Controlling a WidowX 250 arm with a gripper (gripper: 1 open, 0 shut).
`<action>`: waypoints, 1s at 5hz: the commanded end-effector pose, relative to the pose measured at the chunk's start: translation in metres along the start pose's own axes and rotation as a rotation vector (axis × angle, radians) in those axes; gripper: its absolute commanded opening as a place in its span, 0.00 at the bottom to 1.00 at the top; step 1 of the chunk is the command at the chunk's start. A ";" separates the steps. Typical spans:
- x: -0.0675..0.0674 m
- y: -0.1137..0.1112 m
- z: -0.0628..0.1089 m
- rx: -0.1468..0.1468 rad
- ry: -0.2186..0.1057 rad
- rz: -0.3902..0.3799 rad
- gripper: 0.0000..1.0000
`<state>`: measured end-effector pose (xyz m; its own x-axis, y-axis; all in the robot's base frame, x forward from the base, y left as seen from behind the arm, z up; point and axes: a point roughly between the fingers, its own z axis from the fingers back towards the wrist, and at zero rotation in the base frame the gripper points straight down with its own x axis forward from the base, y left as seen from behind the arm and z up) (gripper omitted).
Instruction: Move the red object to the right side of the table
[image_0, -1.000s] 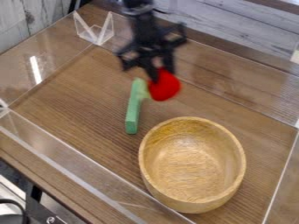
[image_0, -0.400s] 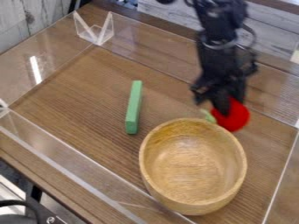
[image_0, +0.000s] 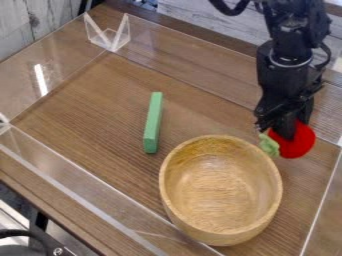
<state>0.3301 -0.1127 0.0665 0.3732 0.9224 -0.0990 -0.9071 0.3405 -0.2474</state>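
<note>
Nearest the camera sits the wooden bowl (image_0: 221, 188), upright on the table (image_0: 80, 110). Just past its right rim is the red object (image_0: 294, 141), its green stub pointing toward the bowl, low over the wood at the right side near the clear acrylic wall (image_0: 329, 190). My gripper (image_0: 283, 128) points steeply down onto it, fingers clenched around its top, grasping it. To the left, well apart from me, the green bar (image_0: 152, 122) lies flat. Farthest back, in the left corner, stands a small clear stand (image_0: 107, 32).
</note>
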 end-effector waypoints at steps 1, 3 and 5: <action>0.001 -0.012 0.014 -0.061 -0.013 -0.014 1.00; 0.015 -0.011 0.010 -0.071 -0.037 -0.008 0.00; 0.004 -0.007 -0.012 -0.087 -0.067 0.007 0.00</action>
<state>0.3371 -0.1095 0.0454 0.3426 0.9386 -0.0407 -0.9005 0.3157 -0.2990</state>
